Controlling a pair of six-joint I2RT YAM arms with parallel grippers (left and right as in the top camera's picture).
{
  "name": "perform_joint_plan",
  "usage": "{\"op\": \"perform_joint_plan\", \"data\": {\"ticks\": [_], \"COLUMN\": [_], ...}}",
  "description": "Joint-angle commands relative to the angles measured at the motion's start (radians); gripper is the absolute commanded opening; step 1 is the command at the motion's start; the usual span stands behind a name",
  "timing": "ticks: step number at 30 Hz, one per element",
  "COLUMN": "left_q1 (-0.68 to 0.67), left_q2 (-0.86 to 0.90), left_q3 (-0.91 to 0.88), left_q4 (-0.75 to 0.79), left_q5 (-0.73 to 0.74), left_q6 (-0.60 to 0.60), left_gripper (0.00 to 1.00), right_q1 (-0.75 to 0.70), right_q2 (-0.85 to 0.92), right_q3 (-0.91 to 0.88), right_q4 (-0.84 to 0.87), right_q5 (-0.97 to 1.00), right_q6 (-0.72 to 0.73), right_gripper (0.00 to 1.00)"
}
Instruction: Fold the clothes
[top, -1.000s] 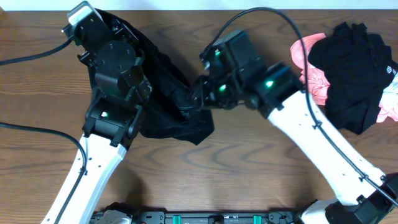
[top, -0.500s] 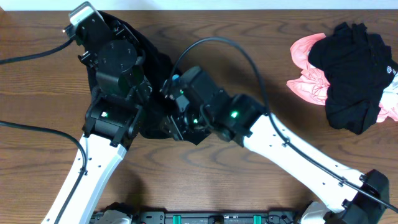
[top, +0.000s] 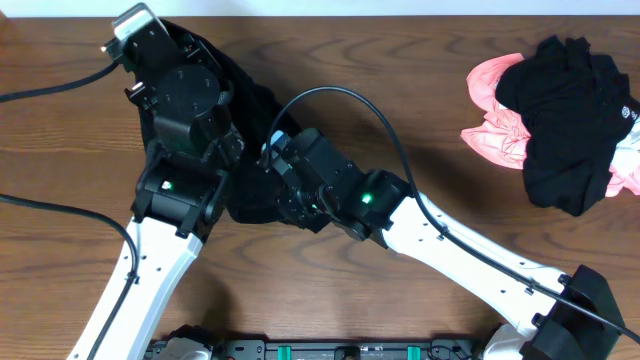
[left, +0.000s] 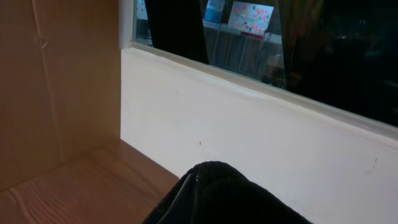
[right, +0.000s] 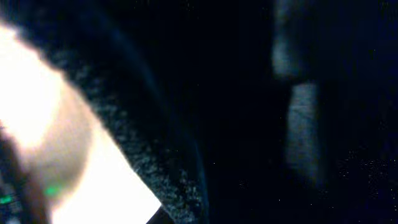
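The clothes (top: 258, 108), a black fuzzy knit garment, hang from my left gripper over the wooden table at the upper left, between my two arms. My left gripper (top: 183, 42) is at the garment's far end near the table's back edge. In the left wrist view the black fabric (left: 230, 194) drapes over its fingers, which look shut on it. My right gripper (top: 283, 193) is buried in the garment's near right part. The right wrist view is filled with dark speckled fabric (right: 217, 93) pressed close, and it appears shut on it. No buttons show.
A heap of other clothes, black (top: 570, 110) over pink (top: 495, 125), lies at the table's far right. Black cables (top: 60, 85) (top: 340, 95) run over the left side and loop above the right arm. A white wall (left: 249, 124) rises behind the table.
My right arm has swung left and nearer, and its gripper has shut at the garment's right part. The left arm has not moved.
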Motion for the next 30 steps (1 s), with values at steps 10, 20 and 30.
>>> {"op": "perform_joint_plan", "data": {"ticks": [10,20,30], "left_q1": [0.006,-0.028,-0.058], "left_q2": [-0.098,-0.247,-0.471], "left_q3": [0.036,0.036,0.036], "left_q4": [-0.161,-0.201,-0.190], "left_q5": [-0.024,0.034,0.114], "left_q6": [0.070,0.071,0.070], "left_gripper": [0.06,0.06,0.06], "right_q1": [-0.231,-0.427,-0.491], "right_q2": [-0.314,-0.469,-0.522], "right_q3": [0.050,0.104,0.285], "right_q4": [0.008,0.206,0.182], "right_q5": [0.145,0.080,0.113], "right_q6": [-0.077,-0.309,-0.418], "right_gripper": [0.01,0.01,0.01]}}
